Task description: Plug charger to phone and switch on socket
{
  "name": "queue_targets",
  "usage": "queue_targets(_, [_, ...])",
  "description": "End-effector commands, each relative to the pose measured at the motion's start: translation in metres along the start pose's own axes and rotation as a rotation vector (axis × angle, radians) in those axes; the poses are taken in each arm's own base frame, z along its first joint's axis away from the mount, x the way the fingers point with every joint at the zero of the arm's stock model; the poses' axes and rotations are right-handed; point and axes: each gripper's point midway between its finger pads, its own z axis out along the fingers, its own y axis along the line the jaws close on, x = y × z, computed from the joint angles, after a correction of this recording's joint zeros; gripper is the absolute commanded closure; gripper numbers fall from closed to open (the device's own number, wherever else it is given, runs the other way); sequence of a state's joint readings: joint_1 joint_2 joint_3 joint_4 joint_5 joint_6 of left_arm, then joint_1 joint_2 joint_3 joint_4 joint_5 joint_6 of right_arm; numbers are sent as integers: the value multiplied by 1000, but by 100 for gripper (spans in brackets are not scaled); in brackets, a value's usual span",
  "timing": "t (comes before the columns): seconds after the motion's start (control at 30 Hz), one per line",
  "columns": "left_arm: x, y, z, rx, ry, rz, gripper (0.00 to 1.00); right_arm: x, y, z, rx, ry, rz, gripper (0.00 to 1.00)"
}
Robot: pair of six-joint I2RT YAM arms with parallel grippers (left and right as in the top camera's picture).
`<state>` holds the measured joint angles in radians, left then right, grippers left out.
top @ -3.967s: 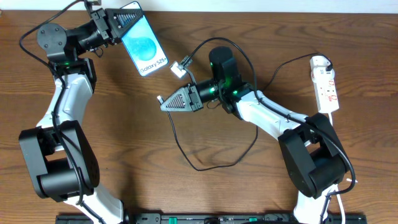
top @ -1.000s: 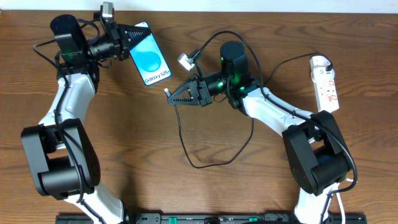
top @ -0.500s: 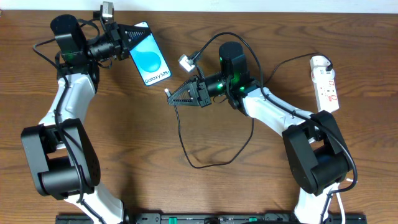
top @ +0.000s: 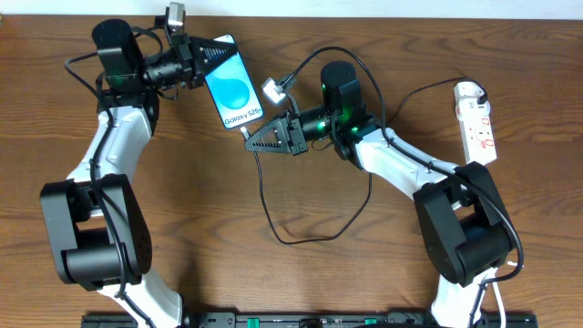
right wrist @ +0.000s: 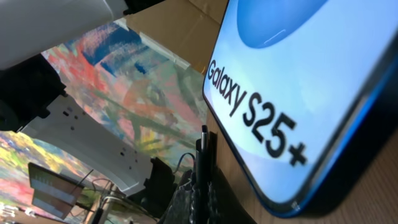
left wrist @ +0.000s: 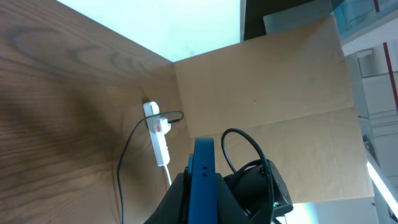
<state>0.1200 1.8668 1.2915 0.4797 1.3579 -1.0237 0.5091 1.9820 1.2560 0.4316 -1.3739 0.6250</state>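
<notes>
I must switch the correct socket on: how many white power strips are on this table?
1. The narrow white power strip with red switch marks lies near the table's right edge, beyond the right arm. Another could hide under the arms.

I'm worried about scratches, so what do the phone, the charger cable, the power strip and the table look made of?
The phone has a glossy, glass-like front with a smooth bright screen; its blue edge could be metal or plastic. The charger cable looks matte black, probably rubbery plastic, since it lies in loose curves. The power strip looks like smooth, hard white plastic. The table is brown wood or wood-look laminate, with visible grain.
</notes>
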Motion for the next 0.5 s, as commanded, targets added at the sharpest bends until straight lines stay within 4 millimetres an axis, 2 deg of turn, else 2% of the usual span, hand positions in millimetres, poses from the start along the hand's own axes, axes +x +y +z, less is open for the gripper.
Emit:
queue_targets(0.0, [1, -1, -1, 9, 13, 3, 93, -1, 0, 1, 4, -4, 21, 99])
queue_targets(0.47, [-8, 1, -14, 3, -21, 1, 93, -1, 1, 1, -1, 0, 82, 99])
